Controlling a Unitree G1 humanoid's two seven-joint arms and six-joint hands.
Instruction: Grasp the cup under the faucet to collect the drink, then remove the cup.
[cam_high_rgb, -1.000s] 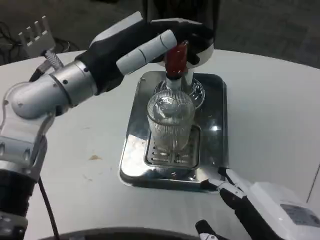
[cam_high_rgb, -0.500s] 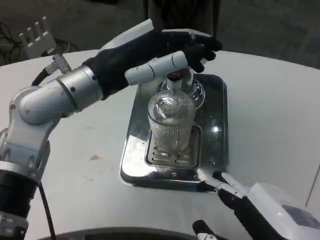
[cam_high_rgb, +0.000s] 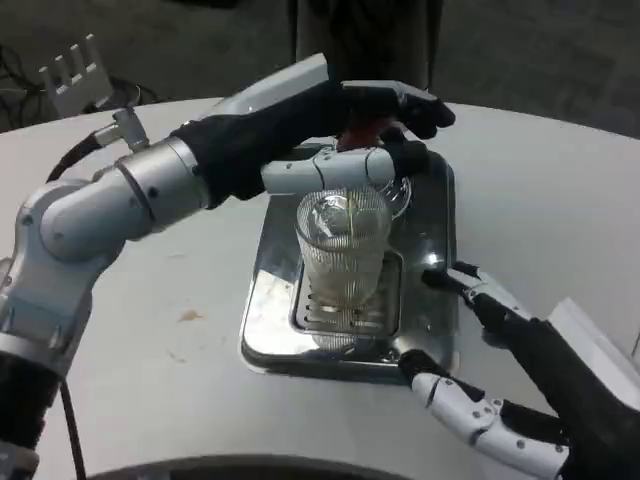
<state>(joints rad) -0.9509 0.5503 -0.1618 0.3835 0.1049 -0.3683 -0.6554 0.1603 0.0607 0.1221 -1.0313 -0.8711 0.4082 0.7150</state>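
Note:
A clear ribbed glass cup (cam_high_rgb: 343, 248) stands upright on the drip grate of the steel tray (cam_high_rgb: 434, 290), right under the faucet. A thin stream of yellowish drink runs into it. My left hand (cam_high_rgb: 340, 135) reaches over the cup and presses on the red faucet lever (cam_high_rgb: 362, 130), which is mostly hidden by the fingers. My right hand (cam_high_rgb: 500, 370) is open at the tray's front right corner, fingers spread toward the cup and apart from it.
The dark dispenser body (cam_high_rgb: 365, 40) rises behind the tray. A white pronged fixture (cam_high_rgb: 72, 70) stands at the far left. The round white table (cam_high_rgb: 170, 330) has bare room left and right of the tray; a small brown stain (cam_high_rgb: 187, 315) lies left of it.
My left hand has pushed forward and down over the lever, and drink now streams into the cup. My right hand has risen toward the cup from the front right.

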